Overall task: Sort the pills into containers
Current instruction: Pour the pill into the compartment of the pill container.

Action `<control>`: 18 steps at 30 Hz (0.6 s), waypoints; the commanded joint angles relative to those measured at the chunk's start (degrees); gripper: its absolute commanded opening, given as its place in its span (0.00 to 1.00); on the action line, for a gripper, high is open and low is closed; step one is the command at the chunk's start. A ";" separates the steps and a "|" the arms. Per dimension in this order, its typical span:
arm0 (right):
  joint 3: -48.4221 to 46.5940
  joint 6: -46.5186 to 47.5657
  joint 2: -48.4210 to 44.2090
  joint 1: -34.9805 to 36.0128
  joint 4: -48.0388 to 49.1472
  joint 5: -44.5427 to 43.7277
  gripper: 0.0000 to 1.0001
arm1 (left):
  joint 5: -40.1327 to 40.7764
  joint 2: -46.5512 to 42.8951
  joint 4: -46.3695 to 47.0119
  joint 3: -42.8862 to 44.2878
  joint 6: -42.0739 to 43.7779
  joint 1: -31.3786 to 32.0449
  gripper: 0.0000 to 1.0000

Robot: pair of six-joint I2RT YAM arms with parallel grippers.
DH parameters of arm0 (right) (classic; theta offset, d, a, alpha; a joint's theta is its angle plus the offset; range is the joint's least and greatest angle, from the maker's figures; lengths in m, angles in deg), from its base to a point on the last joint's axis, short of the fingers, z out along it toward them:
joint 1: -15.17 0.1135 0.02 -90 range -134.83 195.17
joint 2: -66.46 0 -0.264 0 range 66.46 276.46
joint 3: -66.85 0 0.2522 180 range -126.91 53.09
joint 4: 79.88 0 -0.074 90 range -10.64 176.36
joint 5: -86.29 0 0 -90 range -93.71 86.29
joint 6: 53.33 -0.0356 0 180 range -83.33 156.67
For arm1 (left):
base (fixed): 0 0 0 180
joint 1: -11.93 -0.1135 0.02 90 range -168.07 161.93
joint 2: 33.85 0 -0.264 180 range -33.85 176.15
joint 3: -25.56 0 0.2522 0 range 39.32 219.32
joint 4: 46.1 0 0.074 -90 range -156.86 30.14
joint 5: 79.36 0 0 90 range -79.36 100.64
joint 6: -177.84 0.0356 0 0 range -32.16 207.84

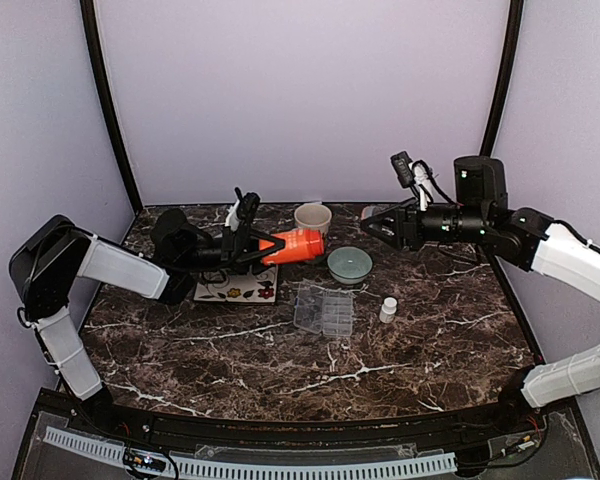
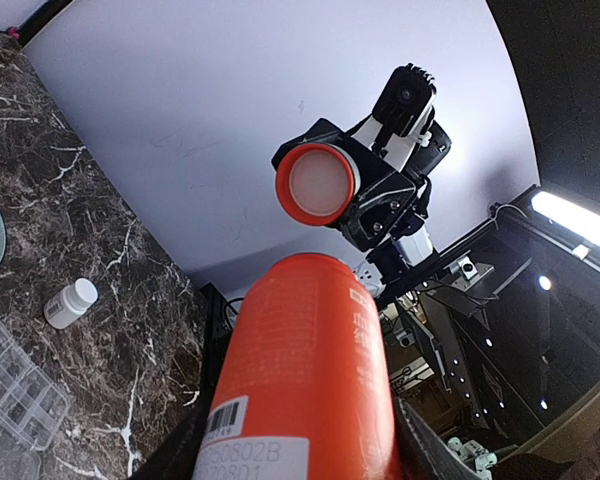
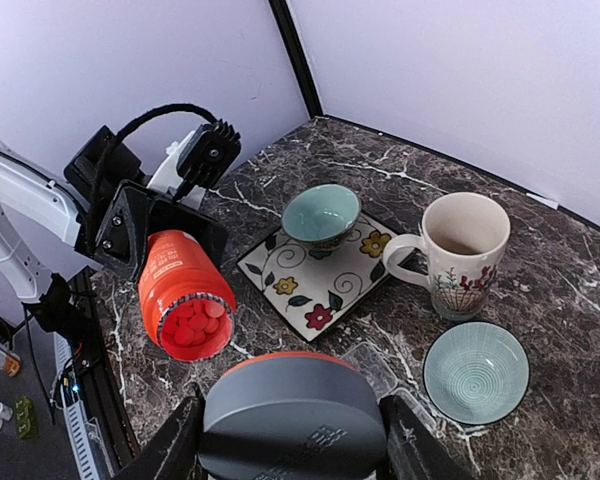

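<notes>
My left gripper [image 1: 252, 250] is shut on an orange bottle [image 1: 295, 246] and holds it on its side above the table, its open mouth towards the right arm. In the right wrist view the bottle [image 3: 185, 295] shows several round pills [image 3: 192, 322] inside its mouth, tinted orange. My right gripper [image 1: 372, 222] is shut on the bottle's grey cap [image 3: 292, 415], held in the air; the cap's orange-rimmed inside [image 2: 317, 183] faces the left wrist camera. The clear pill box [image 1: 325, 308] lies on the table between the arms, its compartments showing no pills.
A small white bottle [image 1: 388, 309] stands right of the pill box. A pale green bowl [image 1: 350, 264] and a mug [image 1: 313, 217] stand behind it. A floral tile [image 3: 325, 280] carries a small green bowl [image 3: 321, 213] under the left arm.
</notes>
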State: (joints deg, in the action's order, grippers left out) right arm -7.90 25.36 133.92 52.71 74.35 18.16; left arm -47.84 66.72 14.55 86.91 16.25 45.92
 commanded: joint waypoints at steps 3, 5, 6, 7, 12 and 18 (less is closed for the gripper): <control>3.17 -2.32 -3.60 -1.04 3.59 -4.75 0.07 | 1.96 -0.06 3.20 -3.00 3.84 0.89 0.00; 3.94 -2.75 -4.26 -1.24 3.73 -5.69 0.07 | 2.96 0.02 1.84 -3.77 5.83 0.90 0.00; 4.28 -2.91 -4.53 -1.38 3.67 -5.99 0.07 | 3.28 0.12 1.29 -4.08 6.57 2.24 0.00; 4.59 -3.05 -4.69 -1.55 3.68 -6.33 0.07 | 3.62 0.25 0.66 -4.33 7.30 2.93 0.00; 5.85 -3.61 -5.61 -2.25 3.95 -7.48 0.06 | 5.34 1.48 -1.55 -5.11 10.13 4.58 0.00; 7.21 -3.98 -6.15 -3.16 4.58 -7.64 0.06 | 6.62 4.13 -1.39 -5.52 11.51 6.21 0.00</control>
State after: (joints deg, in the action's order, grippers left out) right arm -1.56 22.37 128.94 50.52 75.73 11.42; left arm -42.59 70.02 11.95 82.22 25.10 51.37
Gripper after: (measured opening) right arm 0.493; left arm 0.553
